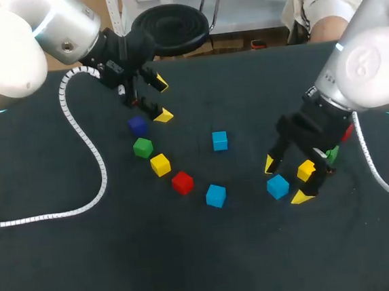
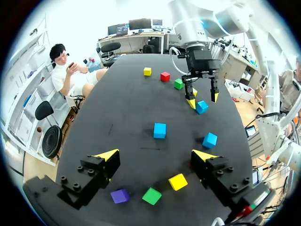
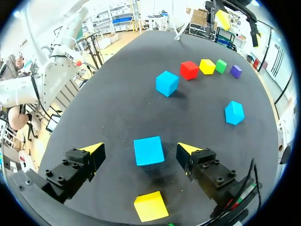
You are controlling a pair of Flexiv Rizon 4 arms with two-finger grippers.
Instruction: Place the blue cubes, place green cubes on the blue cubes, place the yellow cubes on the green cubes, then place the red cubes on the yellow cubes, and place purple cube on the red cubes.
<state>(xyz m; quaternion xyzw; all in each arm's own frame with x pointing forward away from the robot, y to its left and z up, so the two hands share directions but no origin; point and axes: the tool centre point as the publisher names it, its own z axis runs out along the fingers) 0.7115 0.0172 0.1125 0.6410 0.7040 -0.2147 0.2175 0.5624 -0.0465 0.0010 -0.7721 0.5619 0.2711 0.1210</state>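
My right gripper (image 1: 286, 180) (image 3: 141, 149) stands open around a blue cube (image 1: 277, 186) (image 3: 149, 150), with a gap on each side of the cube. Beside it are a yellow cube (image 1: 306, 170) (image 3: 150, 206), a green cube (image 1: 331, 152) and a red cube (image 1: 347, 132), both partly hidden by the arm. A curved row runs purple cube (image 1: 137, 126), green (image 1: 142, 148), yellow (image 1: 160, 165), red (image 1: 182, 182), blue (image 1: 216, 195). Another blue cube (image 1: 220, 140) lies apart. My left gripper (image 1: 162, 99) (image 2: 156, 155) hangs open and empty above the purple cube (image 2: 120, 196).
A white coiled cable (image 1: 90, 154) from the left arm loops over the left part of the black table (image 1: 89, 263). The table's front and far left hold no cubes.
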